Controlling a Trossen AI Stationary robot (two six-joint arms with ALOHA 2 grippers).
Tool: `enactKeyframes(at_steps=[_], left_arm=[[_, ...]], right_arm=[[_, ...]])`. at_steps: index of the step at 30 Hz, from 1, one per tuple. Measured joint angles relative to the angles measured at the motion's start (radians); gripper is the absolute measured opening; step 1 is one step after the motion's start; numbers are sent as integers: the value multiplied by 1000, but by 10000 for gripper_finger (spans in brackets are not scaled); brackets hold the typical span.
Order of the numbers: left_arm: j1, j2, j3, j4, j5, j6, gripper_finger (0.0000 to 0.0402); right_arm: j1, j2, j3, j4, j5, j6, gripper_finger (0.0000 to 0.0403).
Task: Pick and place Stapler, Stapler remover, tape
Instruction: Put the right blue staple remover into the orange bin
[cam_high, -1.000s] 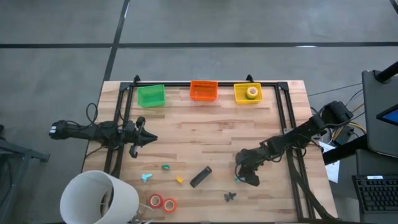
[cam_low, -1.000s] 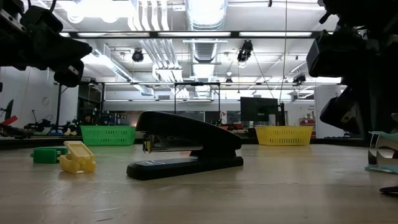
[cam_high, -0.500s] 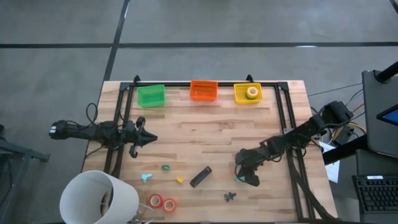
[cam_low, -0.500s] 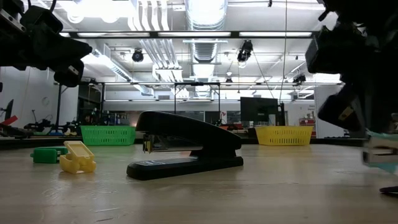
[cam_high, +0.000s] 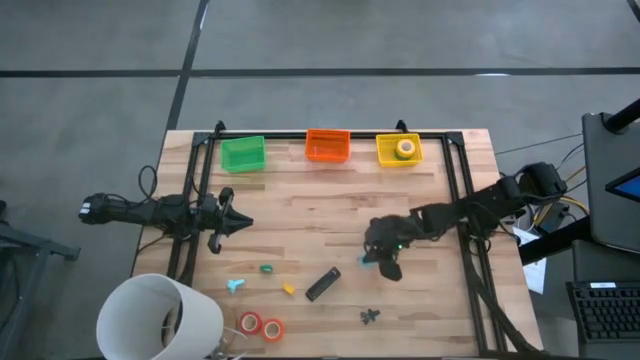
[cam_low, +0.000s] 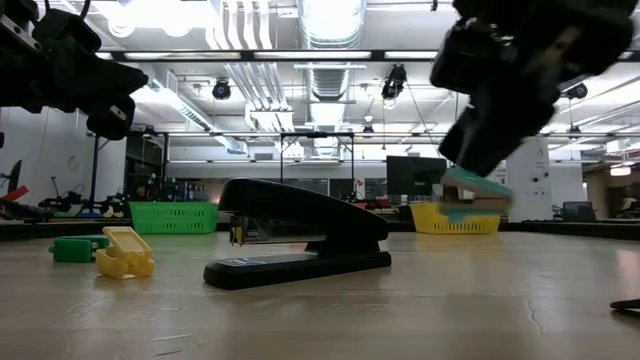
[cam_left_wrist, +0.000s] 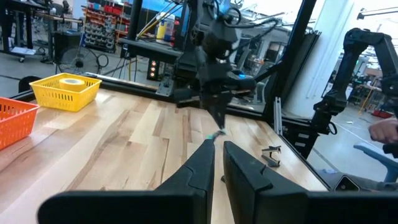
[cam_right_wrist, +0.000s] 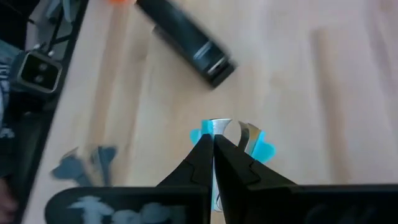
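Right gripper (cam_high: 385, 262), clamped shut on teal staple remover (cam_right_wrist: 231, 134), has lifted it clear of table; stapler (cam_high: 322, 284) beside; bin placement next.

Two dark jointed arms, black cabling, tapered matte-black finger pairs

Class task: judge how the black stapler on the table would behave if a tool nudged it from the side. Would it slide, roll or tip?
The stapler would probably slide rather than roll: the low view shows a long flat base resting on the wooden table. It seems unlikely to tip, being low and elongated. A push near one end would likely pivot it.
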Motion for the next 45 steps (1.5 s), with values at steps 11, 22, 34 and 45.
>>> enactKeyframes(at_steps=[11,22,34,45], left_arm=[[0,0,0,0,0,0,37],[0,0,0,0,0,0,37],[0,0,0,0,0,0,37],[0,0,0,0,0,0,37]], right_arm=[[-232,0,79,5,84,-232,8],[-449,62,219,14,131,-326,8],[-608,355,553,-144,130,-441,8],[-721,493,751,-258,275,-454,8]])
